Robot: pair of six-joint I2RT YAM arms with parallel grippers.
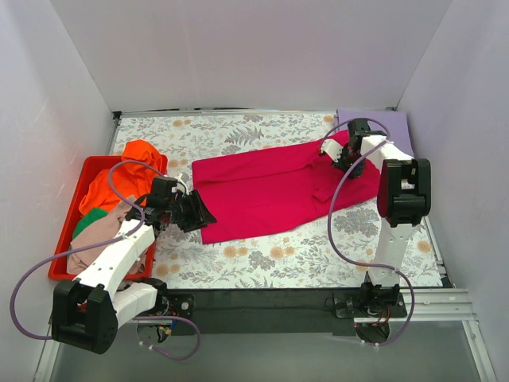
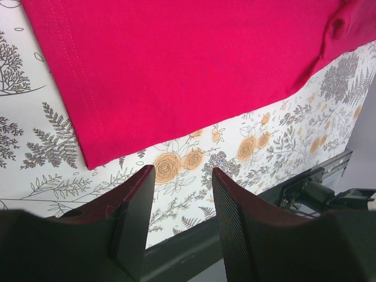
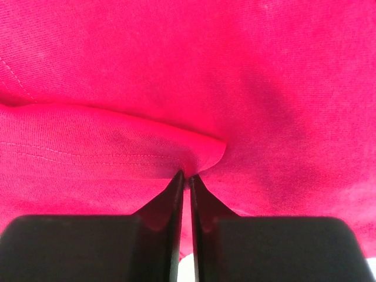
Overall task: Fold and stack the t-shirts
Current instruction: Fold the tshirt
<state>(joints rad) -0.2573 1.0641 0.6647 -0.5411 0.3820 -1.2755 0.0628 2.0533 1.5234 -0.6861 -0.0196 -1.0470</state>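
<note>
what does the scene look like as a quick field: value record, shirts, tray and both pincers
crimson shirt: laid out across the table middle
left pincer: open, empty, just short of the shirt's hem corner
right pincer: shut on a fold of the crimson shirt
lavender shirt: far right corner
red tray: left side, holding orange shirt, green shirt, beige-pink shirt

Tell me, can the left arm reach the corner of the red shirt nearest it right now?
Probably yes. The left gripper hangs open just short of the hemmed corner of the red t-shirt. Only bare flowered tablecloth lies between them, with nothing in the way.
</note>
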